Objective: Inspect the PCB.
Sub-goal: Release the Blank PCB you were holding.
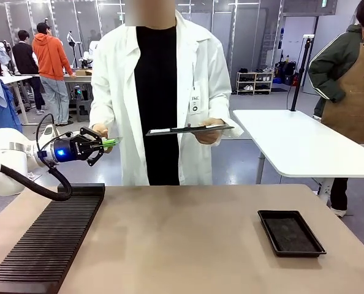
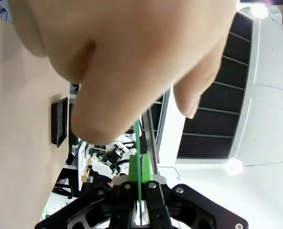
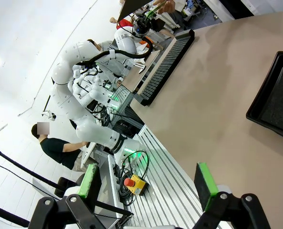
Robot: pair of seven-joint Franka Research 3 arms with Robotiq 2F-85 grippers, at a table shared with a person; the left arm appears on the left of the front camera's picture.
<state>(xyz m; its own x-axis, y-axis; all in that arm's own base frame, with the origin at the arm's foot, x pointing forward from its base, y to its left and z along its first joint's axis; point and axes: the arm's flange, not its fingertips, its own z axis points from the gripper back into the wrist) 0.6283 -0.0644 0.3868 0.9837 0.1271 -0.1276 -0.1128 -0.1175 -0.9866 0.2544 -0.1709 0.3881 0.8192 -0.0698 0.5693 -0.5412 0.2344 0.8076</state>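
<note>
A shallow black tray [image 1: 268, 233] sits at the right of the tan table [image 1: 188, 245], a ribbed black rack [image 1: 50, 239] along its left edge; beyond, a white-coated person [image 1: 117, 92] holds a dark clipboard [image 1: 188, 129] level.

Right gripper [image 3: 146, 181] — black two-finger unit with green pads [image 3: 87, 180], jaws standing wide apart at the bottom edge. Beige matt tabletop [image 3: 217, 95] beyond it. Shallow black rectangular tray [image 3: 277, 102] resting on the tabletop at the picture's right edge, partly cut off. Long black ribbed rack [image 3: 166, 63] lying along the table's far side. White jointed left arm [image 3: 82, 55] past the rack. Yellow box with a red push-button [image 3: 133, 183] — set on silver slotted rails [image 3: 165, 191] beside the table's edge.
</note>
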